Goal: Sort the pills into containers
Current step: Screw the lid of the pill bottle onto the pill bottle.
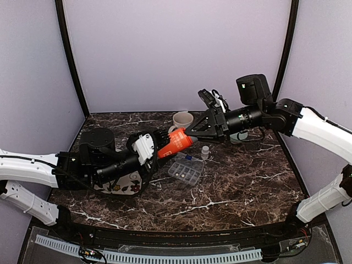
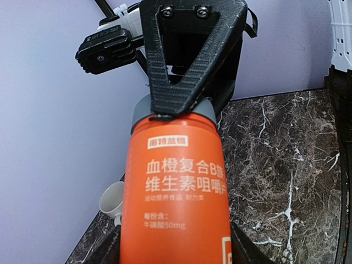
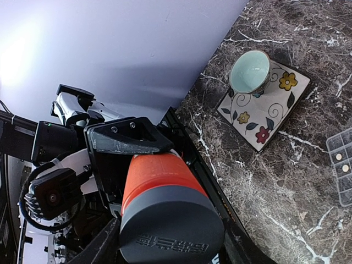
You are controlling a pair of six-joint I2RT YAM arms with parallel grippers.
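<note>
An orange pill bottle (image 1: pixel 175 143) with a grey cap (image 3: pixel 170 225) is held in the air between both arms. My left gripper (image 1: pixel 159 147) is shut on its orange body (image 2: pixel 176 192). My right gripper (image 1: pixel 190 135) is shut round the grey cap, and one of its fingers (image 2: pixel 190 82) lies over the cap's side. The clear organiser box (image 1: pixel 185 171) lies open on the table below the bottle. Two white pills (image 3: pixel 339 157) show in its compartments at the right edge of the right wrist view.
A small white bottle (image 1: pixel 205 152) stands just behind the organiser. A cream mug (image 1: pixel 182 119) stands at the back centre. A pale green bowl (image 3: pixel 250 71) sits on a floral tile (image 3: pixel 269 118) under my left arm. Dark marble table (image 1: pixel 236 187).
</note>
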